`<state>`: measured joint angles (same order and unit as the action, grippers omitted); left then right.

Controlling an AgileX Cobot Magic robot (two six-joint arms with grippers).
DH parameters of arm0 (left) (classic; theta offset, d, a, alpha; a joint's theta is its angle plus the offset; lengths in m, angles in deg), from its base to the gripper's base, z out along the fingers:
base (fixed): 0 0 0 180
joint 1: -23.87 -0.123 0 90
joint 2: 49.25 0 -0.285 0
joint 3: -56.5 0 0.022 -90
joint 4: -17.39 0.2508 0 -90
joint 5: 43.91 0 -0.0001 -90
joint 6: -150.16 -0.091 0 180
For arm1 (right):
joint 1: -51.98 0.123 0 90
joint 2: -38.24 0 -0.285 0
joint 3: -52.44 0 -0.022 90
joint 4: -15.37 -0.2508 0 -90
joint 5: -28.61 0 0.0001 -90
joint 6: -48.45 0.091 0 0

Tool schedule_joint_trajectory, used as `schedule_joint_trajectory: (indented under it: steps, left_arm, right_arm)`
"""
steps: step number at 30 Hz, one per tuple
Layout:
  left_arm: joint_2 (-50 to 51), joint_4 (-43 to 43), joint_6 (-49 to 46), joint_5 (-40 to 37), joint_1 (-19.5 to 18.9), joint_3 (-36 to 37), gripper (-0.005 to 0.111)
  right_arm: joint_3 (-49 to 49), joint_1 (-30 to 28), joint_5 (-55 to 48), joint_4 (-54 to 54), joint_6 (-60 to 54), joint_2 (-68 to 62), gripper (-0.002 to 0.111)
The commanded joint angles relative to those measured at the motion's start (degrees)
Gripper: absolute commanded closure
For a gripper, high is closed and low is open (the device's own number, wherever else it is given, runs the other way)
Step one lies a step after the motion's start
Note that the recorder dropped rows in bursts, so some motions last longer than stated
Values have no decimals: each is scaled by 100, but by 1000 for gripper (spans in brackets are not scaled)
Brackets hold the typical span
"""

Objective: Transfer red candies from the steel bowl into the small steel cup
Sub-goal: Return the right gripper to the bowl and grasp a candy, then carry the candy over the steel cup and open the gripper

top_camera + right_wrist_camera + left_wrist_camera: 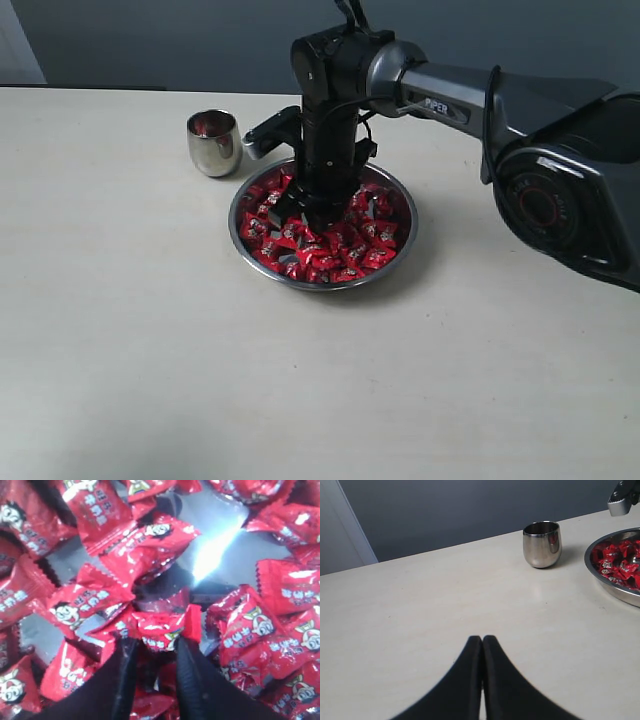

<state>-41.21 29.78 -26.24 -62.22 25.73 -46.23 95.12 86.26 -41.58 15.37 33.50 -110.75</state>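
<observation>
Exterior view: cream table (150, 350) bears the steel bowl (322, 287), grey wall (150, 40) behind.

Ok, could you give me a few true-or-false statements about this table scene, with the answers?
1. The steel bowl holds many red candies. True.
2. The small steel cup stands inside the bowl. False: it stands upright on the table, beside the bowl and apart from it.
3. The right gripper is down among the candies. True.
4. The left gripper is spread wide open. False: its fingers are pressed together.
</observation>
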Motion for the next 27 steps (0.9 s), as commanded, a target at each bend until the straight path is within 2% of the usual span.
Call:
schedule_joint_trajectory:
  steps: [1, 4, 19, 23, 27]
  left_arm:
    - [-25, 13, 31, 39, 2, -6, 106]
    - [-25, 13, 31, 39, 2, -6, 106]
    - [-25, 13, 31, 39, 2, -6, 106]
    - [-25, 13, 31, 39, 2, -6, 106]
    - [-25, 13, 31, 39, 2, -6, 106]
  right_arm:
    - [-17, -27, 23, 71, 20, -28, 101]
    - [-17, -27, 23, 75, 20, 90, 106]
    - [-17, -27, 90, -69, 20, 553, 106]
    - [-17, -27, 460, -69, 48, 563, 106]
    - [-17, -27, 1432, -83, 533, 575, 106]
